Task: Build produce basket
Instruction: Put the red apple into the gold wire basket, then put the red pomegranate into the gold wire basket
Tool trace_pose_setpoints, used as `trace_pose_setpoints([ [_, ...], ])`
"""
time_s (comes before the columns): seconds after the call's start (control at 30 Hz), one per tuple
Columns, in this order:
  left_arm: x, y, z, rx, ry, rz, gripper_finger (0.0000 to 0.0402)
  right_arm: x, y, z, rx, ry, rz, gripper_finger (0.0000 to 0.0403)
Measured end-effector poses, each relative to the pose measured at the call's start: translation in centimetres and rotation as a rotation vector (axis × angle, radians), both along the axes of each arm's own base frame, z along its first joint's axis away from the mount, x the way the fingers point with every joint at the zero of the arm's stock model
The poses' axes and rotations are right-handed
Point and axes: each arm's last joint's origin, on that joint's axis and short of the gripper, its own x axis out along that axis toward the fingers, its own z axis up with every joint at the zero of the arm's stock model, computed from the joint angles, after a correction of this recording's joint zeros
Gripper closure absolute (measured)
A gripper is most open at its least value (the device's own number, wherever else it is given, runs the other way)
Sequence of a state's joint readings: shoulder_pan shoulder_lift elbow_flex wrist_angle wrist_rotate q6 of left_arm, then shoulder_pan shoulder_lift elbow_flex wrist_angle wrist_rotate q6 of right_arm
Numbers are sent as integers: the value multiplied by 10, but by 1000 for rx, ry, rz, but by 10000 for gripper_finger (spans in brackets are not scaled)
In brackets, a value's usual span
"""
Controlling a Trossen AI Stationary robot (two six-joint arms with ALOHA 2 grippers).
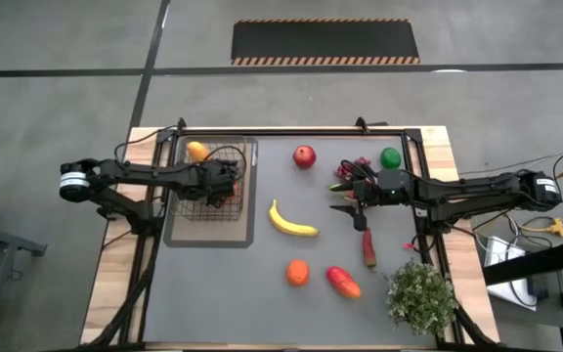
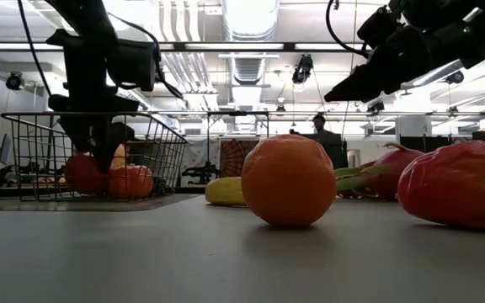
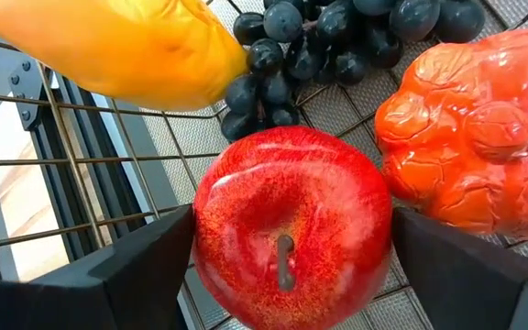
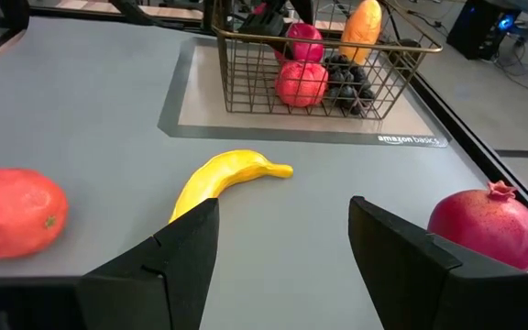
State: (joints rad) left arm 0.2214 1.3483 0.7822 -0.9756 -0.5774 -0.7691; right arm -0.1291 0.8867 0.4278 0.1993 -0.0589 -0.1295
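The dark wire basket (image 1: 208, 181) stands on a grey tray at the table's left. It holds a red apple (image 3: 291, 229), purple grapes (image 3: 337, 37), a yellow mango (image 3: 117, 46) and a bumpy orange-red fruit (image 3: 475, 137). My left gripper (image 1: 225, 181) reaches down into the basket, one finger on each side of the apple, which sits on the basket's mesh floor. My right gripper (image 4: 282, 247) hovers open over the table's right half (image 1: 348, 202) with nothing between its fingers. Banana (image 1: 291, 220), orange (image 1: 297, 273), red mango (image 1: 343, 282), chilli (image 1: 368, 246), lime (image 1: 390, 156) and dragon fruit (image 1: 350, 171) lie on the table. My left gripper comes slanting down from above. Its fingers (image 3: 145, 266) stand right at the red apple's two opposite sides (image 3: 211, 247), stem end toward the camera. Whether they touch the apple I cannot tell. The apple lies among the other fruit in the basket.
A red round fruit with a crown (image 1: 304, 156) lies at the far middle. A bushy potted plant (image 1: 421, 298) stands at the near right corner. The basket's wire walls (image 3: 81, 165) close in around my left gripper. A person stands in the room beyond the table (image 2: 320, 135).
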Motion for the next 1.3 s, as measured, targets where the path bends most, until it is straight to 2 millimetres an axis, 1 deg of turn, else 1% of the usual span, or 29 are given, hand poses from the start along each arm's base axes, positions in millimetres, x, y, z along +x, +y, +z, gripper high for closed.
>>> trace_pose_setpoints([
  [0.43, 0, -1, 3, -26, 3, -36, 49, 0, 0, 0, 0, 0, 0, 174],
  [0.53, 1, -1, 7, -37, 5, -59, 49, 0, 0, 0, 0, 0, 0, 174],
  [0.7, 7, 0, 23, -35, -23, -126, 49, 0, 0, 0, 7, 0, -3, 174],
  [0.8, 11, 1, 38, -19, -54, -175, 49, 0, 0, 0, 23, -2, -9, 174],
  [1.0, 12, -1, 67, 24, -136, -259, 49, 1, 0, 1, 49, -26, -31, 174],
  [1.1, 12, -8, 79, 62, -219, -326, 49, 2, -1, 3, 80, -55, -47, 174],
  [1.3, 15, -30, 92, 155, -407, -526, 49, 10, -3, 7, 121, -115, -115, 174],
])
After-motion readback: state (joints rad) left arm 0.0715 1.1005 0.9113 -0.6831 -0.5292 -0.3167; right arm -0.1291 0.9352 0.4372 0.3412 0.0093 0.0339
